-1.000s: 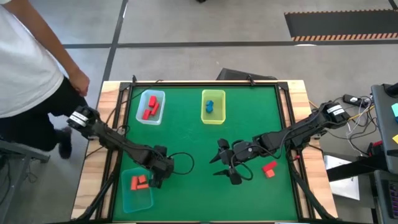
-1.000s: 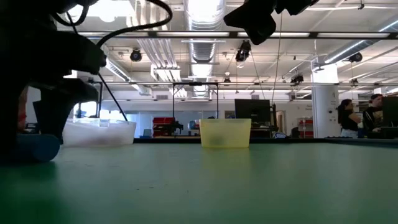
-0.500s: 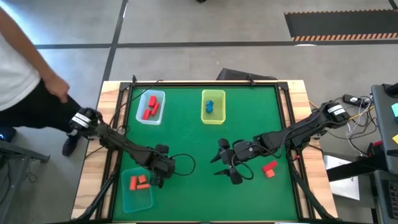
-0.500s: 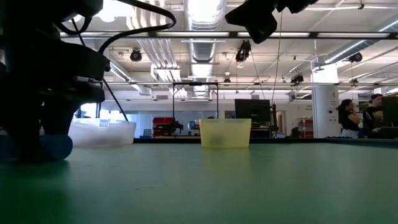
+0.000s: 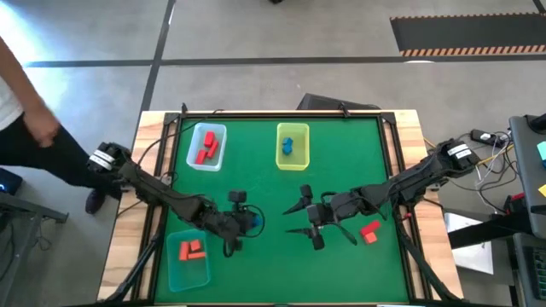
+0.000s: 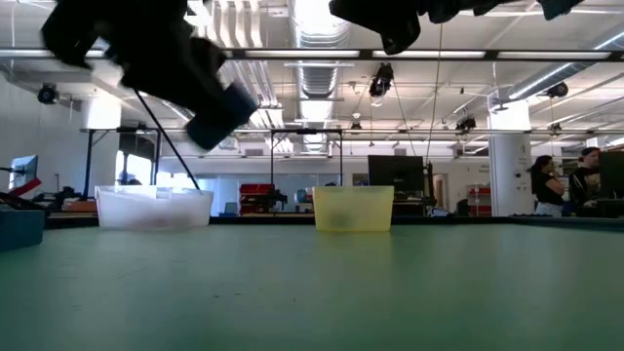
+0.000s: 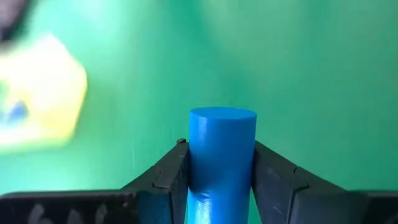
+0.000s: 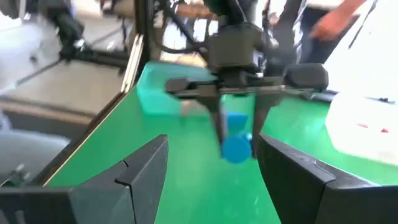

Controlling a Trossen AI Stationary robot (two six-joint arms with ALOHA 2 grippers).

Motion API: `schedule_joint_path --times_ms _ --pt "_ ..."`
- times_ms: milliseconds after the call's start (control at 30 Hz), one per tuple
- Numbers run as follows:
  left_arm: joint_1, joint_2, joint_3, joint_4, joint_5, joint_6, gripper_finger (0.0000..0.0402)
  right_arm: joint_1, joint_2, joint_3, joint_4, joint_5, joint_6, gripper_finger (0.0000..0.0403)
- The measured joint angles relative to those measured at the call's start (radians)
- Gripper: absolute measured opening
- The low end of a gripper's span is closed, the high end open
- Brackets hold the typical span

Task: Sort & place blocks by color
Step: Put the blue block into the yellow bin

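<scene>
My left gripper [image 5: 247, 220] is near the table's middle, shut on a blue round-bar block [image 5: 252, 220], which also shows between its fingers in the left wrist view [image 7: 222, 149]. My right gripper [image 5: 301, 222] is open and faces it from the right, a short way off. A red block [image 5: 369, 230] lies flat on the mat under the right arm. Red blocks lie in the pale blue tray [image 5: 207, 147], a blue block in the yellow-green tray [image 5: 293, 147], and orange-red blocks in the teal tray [image 5: 189, 260]. My left gripper pinches the blue block by its sides [image 7: 199, 168], one finger [image 7: 168, 174] on each side. The fingers slant in from the table's left and lie along the bar. Its free end [image 7: 222, 115] sticks out past the fingertips toward my right gripper. The block is lifted clear and tilted [image 6: 222, 112].
The pale blue and yellow-green trays stand by the far edge, the teal tray at the near left corner. Bare green mat [image 5: 273, 188] lies between the trays and the grippers. A person [image 5: 26, 128] stands beyond the table's left edge.
My left gripper has risen from mat height beside the teal tray and moved right toward my right gripper, tipping as it went. The blue block has gone with it and is now lifted clear. My right gripper has shifted slightly left. The person has stepped away to the left.
</scene>
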Motion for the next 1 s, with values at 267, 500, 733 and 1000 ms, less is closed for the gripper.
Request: schedule_joint_path --times_ms 267,500,733,1000 --pt "0.0 0.033 -0.002 0.443 -0.002 0.212 0.0116 -0.002 0.126 -0.076 0.443 0.035 -0.091 0.0231" --pt "0.008 0.065 -0.003 0.625 -0.004 0.244 0.0116 -0.002 0.239 -0.053 0.625 0.024 -0.15 0.0231" --pt "0.008 0.067 -0.003 0.673 -0.012 0.243 0.0116 -0.002 0.253 -0.042 0.638 0.023 -0.16 0.0231" --pt "0.015 0.067 -0.004 0.701 -0.013 0.243 0.0116 -0.002 0.253 -0.042 0.651 0.022 -0.174 0.019"
